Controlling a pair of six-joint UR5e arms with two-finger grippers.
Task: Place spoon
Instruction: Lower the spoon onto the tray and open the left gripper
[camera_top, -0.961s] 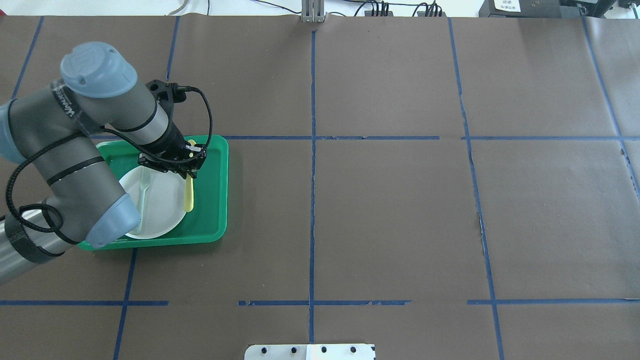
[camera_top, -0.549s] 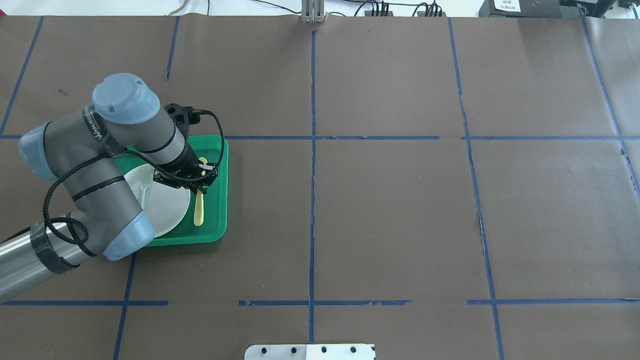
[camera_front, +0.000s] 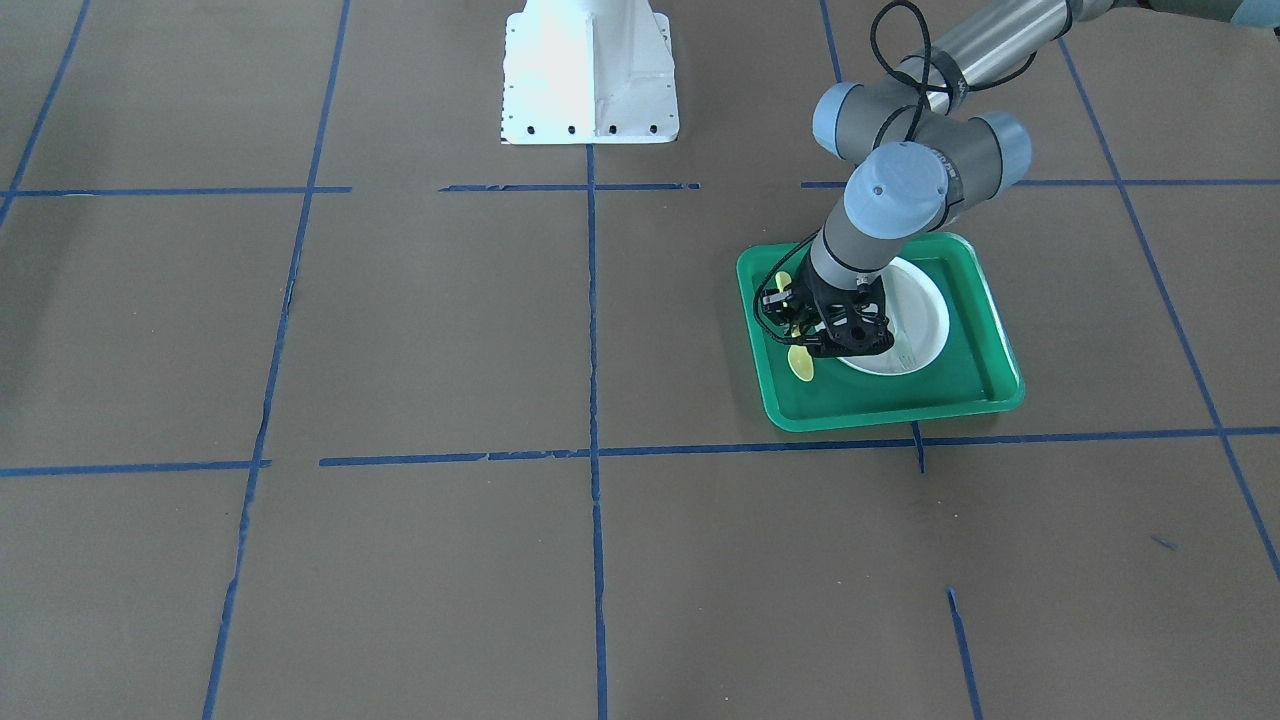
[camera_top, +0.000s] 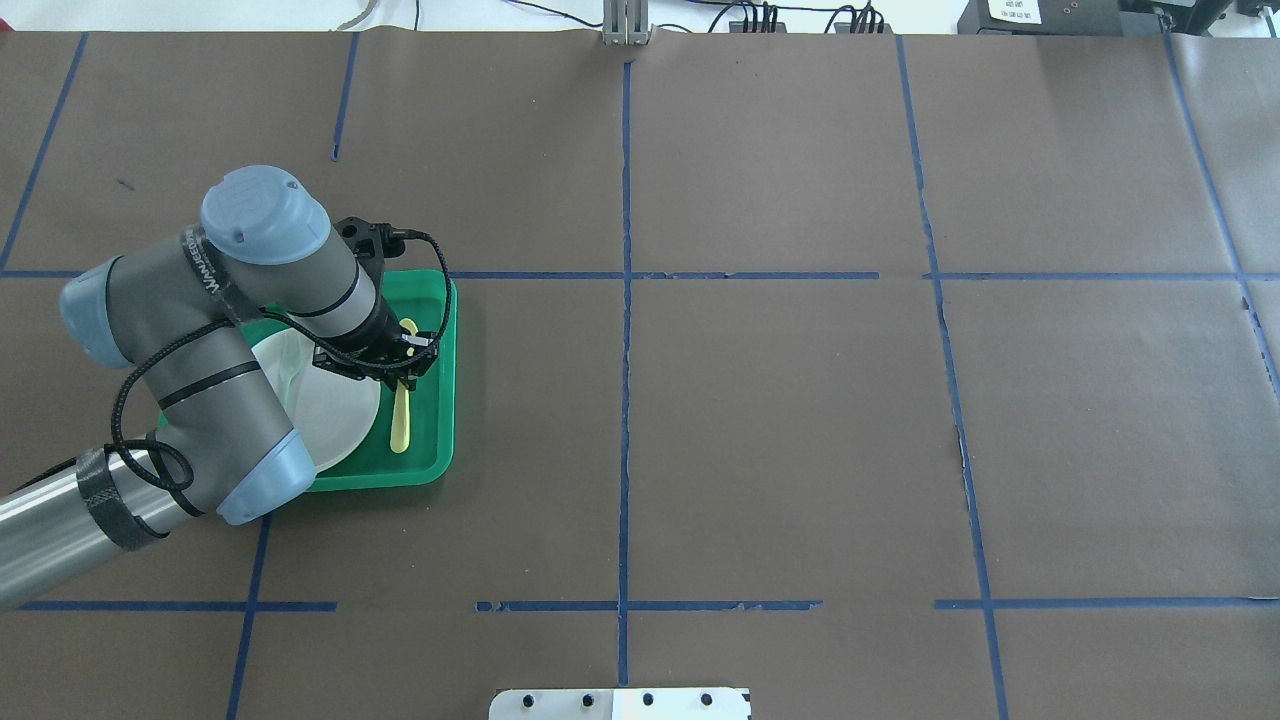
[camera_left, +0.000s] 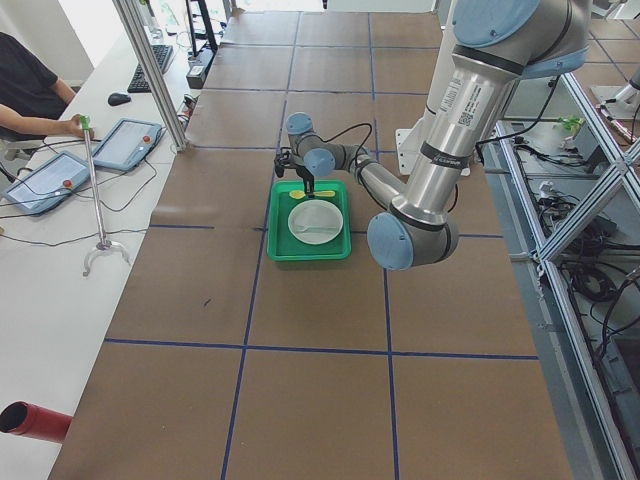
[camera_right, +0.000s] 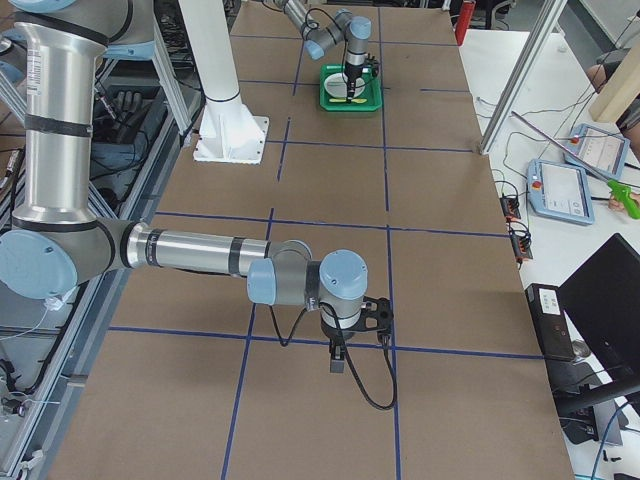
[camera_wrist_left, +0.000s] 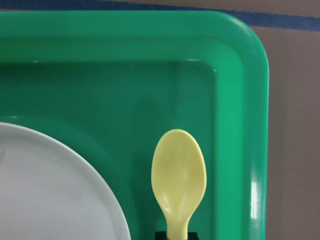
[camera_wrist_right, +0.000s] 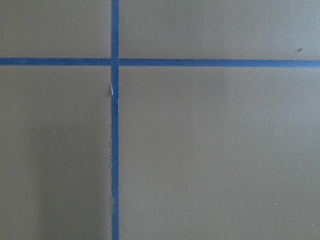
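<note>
Our left pincer (camera_top: 404, 372) has carried the spoon (camera_top: 400, 422) off the plate (camera_top: 340, 410) rim toward the right edge of the worktop (camera_top: 800, 450), over the bare tray (camera_top: 446, 380) floor.

One green tray (camera_top: 432, 425), one white plate (camera_top: 340, 410), one yellow spoon (camera_top: 400, 425), one pale fork (camera_top: 288, 372) (partly hidden by the arm), and two robot arms: left arm (camera_top: 210, 390), right arm (camera_right: 190, 250).

In tray (camera_wrist_left: 100, 85): spoon (camera_wrist_left: 179, 175) beside plate (camera_wrist_left: 50, 190)
</note>
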